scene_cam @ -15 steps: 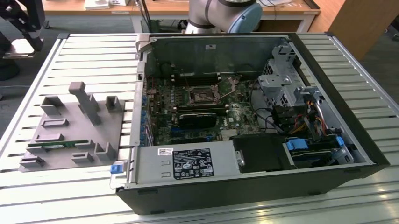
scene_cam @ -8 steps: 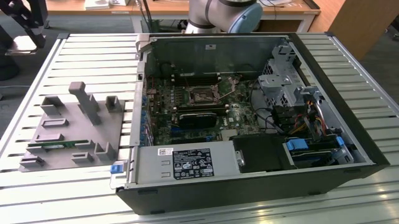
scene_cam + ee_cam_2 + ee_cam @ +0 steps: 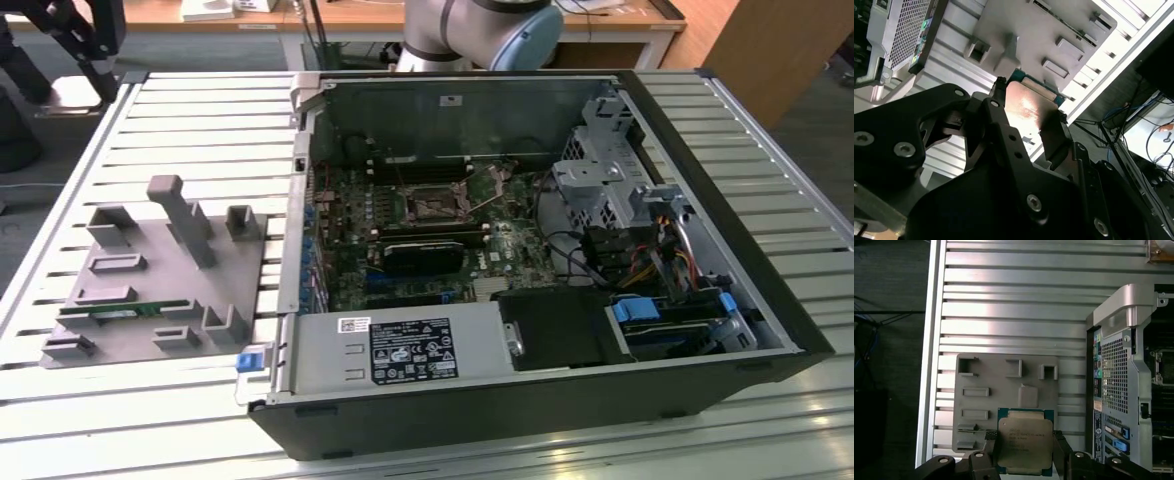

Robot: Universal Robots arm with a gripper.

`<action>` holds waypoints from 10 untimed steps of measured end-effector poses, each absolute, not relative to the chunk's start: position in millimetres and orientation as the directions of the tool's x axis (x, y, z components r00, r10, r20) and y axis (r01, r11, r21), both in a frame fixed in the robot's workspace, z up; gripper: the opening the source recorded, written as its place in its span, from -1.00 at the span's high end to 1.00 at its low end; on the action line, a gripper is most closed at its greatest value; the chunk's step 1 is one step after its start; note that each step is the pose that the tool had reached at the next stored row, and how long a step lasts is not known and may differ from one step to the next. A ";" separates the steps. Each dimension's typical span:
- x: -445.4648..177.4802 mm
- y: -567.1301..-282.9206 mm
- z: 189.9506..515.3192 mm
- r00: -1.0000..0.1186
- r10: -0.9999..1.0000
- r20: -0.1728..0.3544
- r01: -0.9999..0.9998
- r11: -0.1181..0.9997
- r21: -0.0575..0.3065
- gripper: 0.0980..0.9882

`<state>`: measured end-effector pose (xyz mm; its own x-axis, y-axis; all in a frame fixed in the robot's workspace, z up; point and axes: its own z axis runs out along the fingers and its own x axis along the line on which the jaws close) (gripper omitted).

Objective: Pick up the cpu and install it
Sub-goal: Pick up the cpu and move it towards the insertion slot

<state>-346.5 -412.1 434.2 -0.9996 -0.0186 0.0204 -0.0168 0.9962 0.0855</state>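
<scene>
The cpu (image 3: 1025, 442), a flat square chip with a silver top and a thin green rim, sits between two black fingers (image 3: 991, 452) of my gripper (image 3: 1025, 451), which is shut on its opposite edges. In the second wrist view the cpu (image 3: 1029, 107) shines between the same fingers (image 3: 1054, 137) of the gripper (image 3: 1026, 114). It hangs well above the grey fixture plate (image 3: 1004, 390). The black-centred metal-framed socket (image 3: 431, 205) lies on the motherboard inside the open computer case (image 3: 534, 330).
The grey fixture plate (image 3: 147, 290) with raised blocks lies on the slatted metal table (image 3: 200, 110), at the exterior view's left of the case. A green memory stick (image 3: 127, 312) rests in it. The arm's base (image 3: 481, 30) stands behind the case.
</scene>
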 end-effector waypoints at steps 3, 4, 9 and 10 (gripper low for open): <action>-341.8 -412.1 434.2 -1.000 -0.019 0.020 -0.017 0.996 0.085 0.03; -340.4 -412.0 434.2 -1.000 -0.019 0.020 -0.017 0.996 0.086 0.03; -332.0 -412.0 434.2 -1.000 -0.019 0.020 -0.017 0.996 0.085 0.03; -330.5 -412.0 434.2 -1.000 -0.019 0.020 -0.017 0.996 0.086 0.03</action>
<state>-330.5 -412.0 434.2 -0.9996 -0.0186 0.0203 -0.0168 0.9962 0.0855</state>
